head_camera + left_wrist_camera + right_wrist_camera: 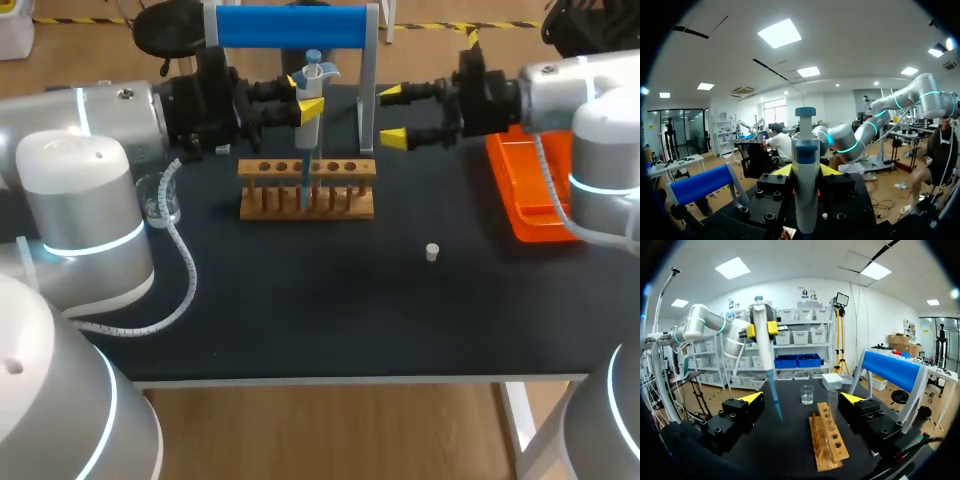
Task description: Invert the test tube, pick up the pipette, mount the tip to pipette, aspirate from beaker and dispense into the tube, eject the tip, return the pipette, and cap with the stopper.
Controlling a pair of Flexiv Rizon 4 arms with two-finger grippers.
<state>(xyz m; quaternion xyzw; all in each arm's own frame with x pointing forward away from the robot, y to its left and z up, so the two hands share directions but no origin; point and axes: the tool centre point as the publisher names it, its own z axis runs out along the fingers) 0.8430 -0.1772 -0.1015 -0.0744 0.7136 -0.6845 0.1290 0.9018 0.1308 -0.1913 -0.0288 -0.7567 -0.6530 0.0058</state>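
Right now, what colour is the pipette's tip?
Blue; the slim tip on the grey pipette shows best in the right wrist view.

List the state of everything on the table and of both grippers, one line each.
pipette: upright, held off the table, blue tip mounted
left gripper: shut on the pipette
right gripper: open, empty
test tube: upright in the wooden rack, uncapped
stopper: loose on the table, apart from the rack
beaker: upright on the table

Upright pipette (309, 108) with blue tip (304, 186) hangs seemingly over the wooden rack (352, 206); white stopper (432, 252) lies apart.
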